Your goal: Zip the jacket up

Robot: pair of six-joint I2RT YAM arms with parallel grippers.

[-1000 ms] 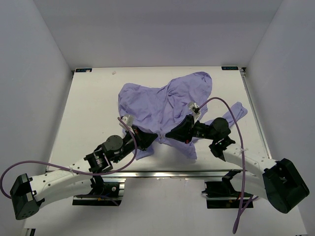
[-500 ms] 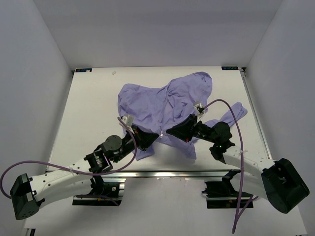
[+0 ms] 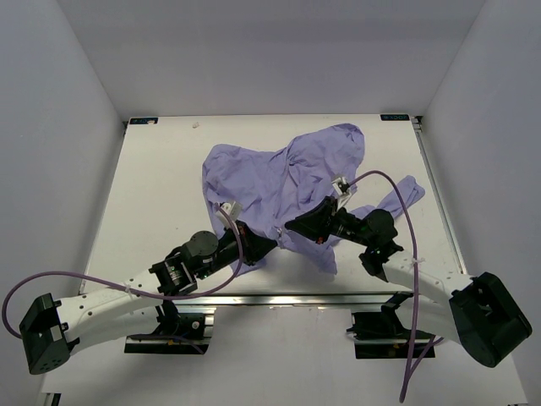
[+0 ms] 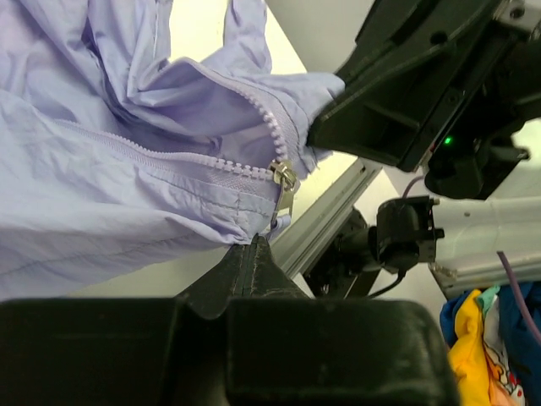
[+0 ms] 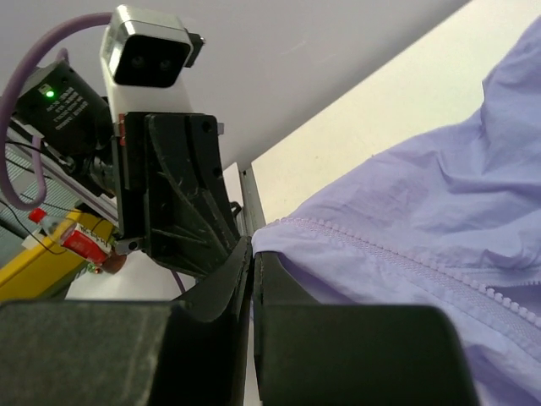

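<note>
Since left jaws and right jaws each pinch the hem of the jacket (image 3: 287,173), crumpled mid-frame on the worktop (image 3: 161,186), its thin fabric may slip free or snag in the zipper slider (image 4: 284,176).

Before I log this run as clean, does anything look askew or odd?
Nothing damaged. The jacket lies crumpled rather than flat, and its zipper slider sits at the bottom, the teeth above it unjoined.
</note>
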